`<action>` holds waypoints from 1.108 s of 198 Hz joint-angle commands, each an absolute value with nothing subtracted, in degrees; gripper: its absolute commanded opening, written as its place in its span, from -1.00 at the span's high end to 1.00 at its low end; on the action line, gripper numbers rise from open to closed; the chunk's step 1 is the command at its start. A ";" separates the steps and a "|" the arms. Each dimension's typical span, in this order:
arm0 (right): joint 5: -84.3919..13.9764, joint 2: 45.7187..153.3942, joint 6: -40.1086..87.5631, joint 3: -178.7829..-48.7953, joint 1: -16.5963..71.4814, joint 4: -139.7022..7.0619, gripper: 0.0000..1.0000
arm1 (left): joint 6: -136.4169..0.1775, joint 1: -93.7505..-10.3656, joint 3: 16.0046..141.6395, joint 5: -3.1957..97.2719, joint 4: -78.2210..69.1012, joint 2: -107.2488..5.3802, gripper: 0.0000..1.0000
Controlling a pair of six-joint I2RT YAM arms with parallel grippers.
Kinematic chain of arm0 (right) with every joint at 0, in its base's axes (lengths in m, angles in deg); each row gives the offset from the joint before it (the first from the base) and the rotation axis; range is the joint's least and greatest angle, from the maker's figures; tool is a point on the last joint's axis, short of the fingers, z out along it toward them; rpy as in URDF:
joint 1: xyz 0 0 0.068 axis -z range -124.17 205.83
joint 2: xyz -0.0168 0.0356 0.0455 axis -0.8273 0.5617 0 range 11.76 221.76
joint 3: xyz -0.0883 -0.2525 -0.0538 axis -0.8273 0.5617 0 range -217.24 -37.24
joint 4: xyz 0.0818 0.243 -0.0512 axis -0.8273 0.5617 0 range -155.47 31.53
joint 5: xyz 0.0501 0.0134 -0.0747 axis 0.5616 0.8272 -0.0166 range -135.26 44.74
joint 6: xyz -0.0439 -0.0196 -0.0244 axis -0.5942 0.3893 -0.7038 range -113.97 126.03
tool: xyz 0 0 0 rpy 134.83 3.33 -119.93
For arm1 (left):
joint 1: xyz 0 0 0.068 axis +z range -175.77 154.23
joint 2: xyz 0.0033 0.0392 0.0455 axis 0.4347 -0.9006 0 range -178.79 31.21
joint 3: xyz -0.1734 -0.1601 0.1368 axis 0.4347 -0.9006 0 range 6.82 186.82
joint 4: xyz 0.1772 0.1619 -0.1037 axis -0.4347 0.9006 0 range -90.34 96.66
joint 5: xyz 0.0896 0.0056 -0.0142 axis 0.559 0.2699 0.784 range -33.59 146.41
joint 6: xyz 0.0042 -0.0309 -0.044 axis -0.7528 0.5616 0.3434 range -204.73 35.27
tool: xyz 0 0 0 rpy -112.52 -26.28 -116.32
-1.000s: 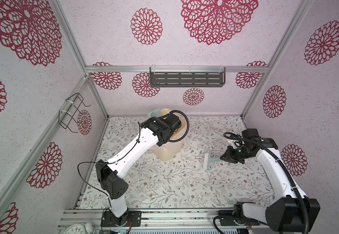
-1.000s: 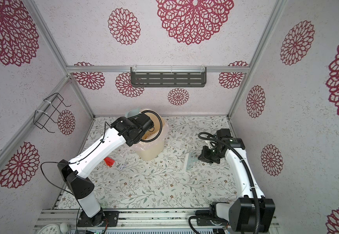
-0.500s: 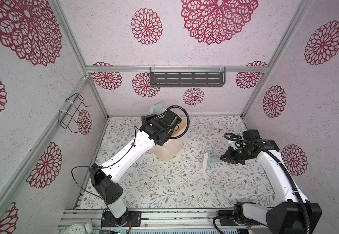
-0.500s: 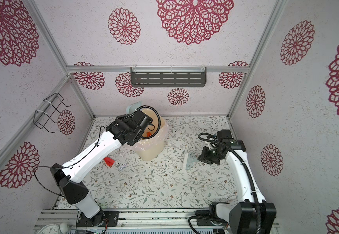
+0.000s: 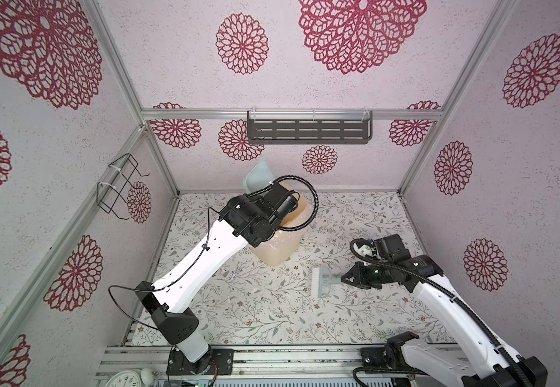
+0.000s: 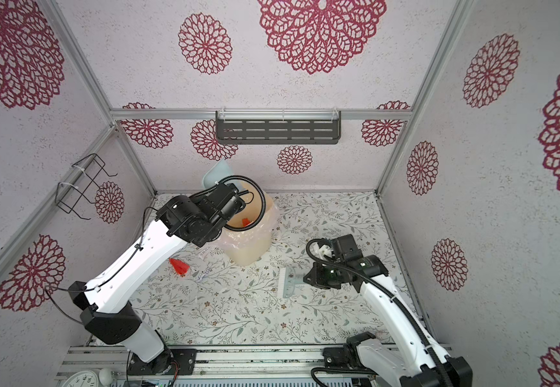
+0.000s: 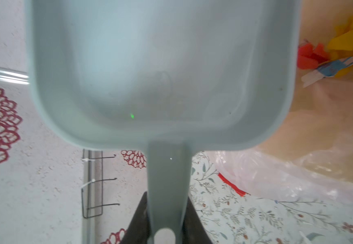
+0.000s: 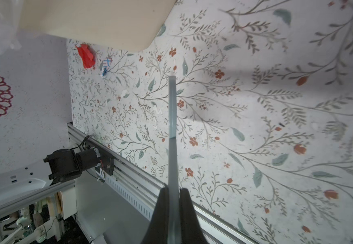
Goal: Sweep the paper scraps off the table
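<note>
Most of the paper scraps (image 7: 340, 52) I can see lie at the bottom of the bin (image 6: 250, 249): red, yellow and a white one with blue print, heaped together. A top view catches a red one (image 6: 245, 221) through the bin's mouth. The bin is cream-coloured, lined with a clear plastic bag, and stands on the table (image 6: 305, 318) toward the back wall.

On the table itself, to the bin's left, a red scrap (image 6: 178, 266) lies close by the left arm. A white printed scrap (image 6: 204, 275) is just beside it, and a few tiny white bits lie nearer the middle.

The pale blue dustpan (image 7: 160, 74) is held up at the bin's back-left rim, its scoop showing bare plastic. The left gripper (image 7: 165, 202) is clamped on its handle.

To the bin's right, well apart from the loose scraps, the small brush (image 6: 287, 281) sits low over the table. I cannot tell whether it touches the surface. The right gripper (image 8: 172, 196) is closed tight on its handle.
</note>
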State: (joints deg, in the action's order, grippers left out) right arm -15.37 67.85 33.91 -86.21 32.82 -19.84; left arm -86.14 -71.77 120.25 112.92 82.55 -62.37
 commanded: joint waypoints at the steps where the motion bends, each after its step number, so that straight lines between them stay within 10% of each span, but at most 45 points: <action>1: -16.88 63.23 48.57 -80.65 26.61 -34.92 1.00 | -72.63 -72.61 117.71 106.34 82.45 -54.26 1.00; 96: -30.49 78.07 67.06 -73.73 -0.92 -79.86 1.00 | -63.07 -72.47 103.02 95.32 77.04 -34.28 1.00; 219: -28.66 106.87 79.04 -86.83 -3.15 -103.25 1.00 | -67.10 -72.61 99.52 85.63 75.92 -34.99 1.00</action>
State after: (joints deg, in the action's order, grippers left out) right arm -28.29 105.10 75.48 -83.37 -2.78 -98.24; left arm -65.90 -72.29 99.11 87.37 77.39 -33.76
